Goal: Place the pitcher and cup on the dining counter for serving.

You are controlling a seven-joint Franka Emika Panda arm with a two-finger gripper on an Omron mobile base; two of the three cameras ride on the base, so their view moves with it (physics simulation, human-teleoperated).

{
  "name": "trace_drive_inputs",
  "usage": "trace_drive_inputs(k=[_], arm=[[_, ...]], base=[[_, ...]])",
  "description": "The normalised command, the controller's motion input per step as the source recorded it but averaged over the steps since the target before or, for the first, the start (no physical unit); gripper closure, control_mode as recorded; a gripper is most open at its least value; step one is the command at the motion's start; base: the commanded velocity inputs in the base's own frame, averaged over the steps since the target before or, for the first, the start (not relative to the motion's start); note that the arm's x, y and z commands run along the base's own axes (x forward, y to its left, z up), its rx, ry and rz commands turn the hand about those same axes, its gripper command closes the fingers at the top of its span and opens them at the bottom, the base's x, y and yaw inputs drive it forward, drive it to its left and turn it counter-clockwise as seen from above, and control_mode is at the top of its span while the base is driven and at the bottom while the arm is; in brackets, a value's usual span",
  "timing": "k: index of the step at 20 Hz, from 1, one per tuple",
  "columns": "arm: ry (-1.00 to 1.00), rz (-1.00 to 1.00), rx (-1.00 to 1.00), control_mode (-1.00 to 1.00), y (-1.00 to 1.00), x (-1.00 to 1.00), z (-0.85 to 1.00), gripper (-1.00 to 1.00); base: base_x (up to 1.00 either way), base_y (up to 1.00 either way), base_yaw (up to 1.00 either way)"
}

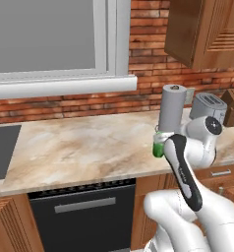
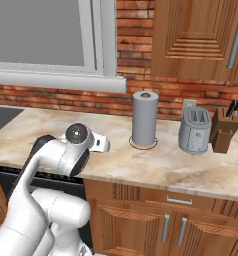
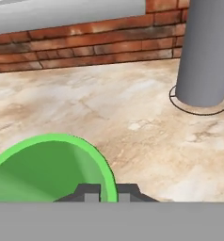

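Gripper (image 3: 104, 192) pinches the cup (image 3: 48, 169) by its right rim, jaws closed on the green wall, over the wall counter (image 1: 79, 142) near its front edge. Bare stone spreads left; the paper-towel roll (image 2: 144, 119) stands just right and farther back.

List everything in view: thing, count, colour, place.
translucent bright-green tumbler cup: 1, green, its rim pinched by the claw, over the wall counter
beige marbled stone wall counter: 1, beige, below the brick wall
pale grey upright roll on a round stand: 1, grey, on the counter near the wall
silver toaster: 1, grey, right of the roll
brown wooden knife block: 1, brown, right of the toaster
grey-framed window: 1, above the counter
black dishwasher front: 1, below the counter
claw: 1, dark tips, shut on the cup's rim
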Motion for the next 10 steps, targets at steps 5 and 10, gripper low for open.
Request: trace_drive_inputs(k=[5,10], arm=[[0.0,0.04,0.0,-1.0,-0.04,-0.16,0.97,1.0],[0.0,0.0,0.0,-1.0,0.0,-0.2,0.81,1.0]], base=[[0.0,0.0,0.0],[0.0,0.0,0.0]])
